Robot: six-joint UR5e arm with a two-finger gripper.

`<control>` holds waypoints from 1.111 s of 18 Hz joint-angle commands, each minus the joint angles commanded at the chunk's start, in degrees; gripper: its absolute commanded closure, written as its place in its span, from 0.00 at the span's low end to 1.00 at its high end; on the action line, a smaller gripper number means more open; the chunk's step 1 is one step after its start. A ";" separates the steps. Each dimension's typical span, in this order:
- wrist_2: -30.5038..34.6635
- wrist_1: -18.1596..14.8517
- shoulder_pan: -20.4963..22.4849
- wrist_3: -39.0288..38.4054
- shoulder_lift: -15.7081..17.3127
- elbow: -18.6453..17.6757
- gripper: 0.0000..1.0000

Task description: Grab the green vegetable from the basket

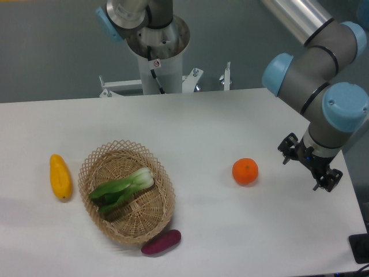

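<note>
The green vegetable (121,188), a small bok choy with a pale stem end and dark leaves, lies across the inside of the woven tan basket (163,178) at the table's front left. Its stem end points up and right. My gripper (307,169) hangs far off at the right side of the table, beyond the orange fruit. Its black fingers stand spread apart with nothing between them. It is well away from the basket and the vegetable.
An orange fruit (245,171) sits right of centre, between the basket and the gripper. A yellow oblong fruit (60,176) lies left of the basket. A purple oblong vegetable (161,242) lies at the basket's front edge. The arm's base (158,52) stands behind the table.
</note>
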 joint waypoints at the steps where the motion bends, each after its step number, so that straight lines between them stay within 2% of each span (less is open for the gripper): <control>1: 0.00 0.00 0.00 0.00 0.00 -0.09 0.00; 10: -0.26 -0.70 -1.40 -0.26 1.31 -0.35 0.00; 16: -0.79 -1.05 -8.25 -7.99 5.01 -5.00 0.00; 20: -1.67 -0.88 -13.18 -11.42 5.71 -7.38 0.00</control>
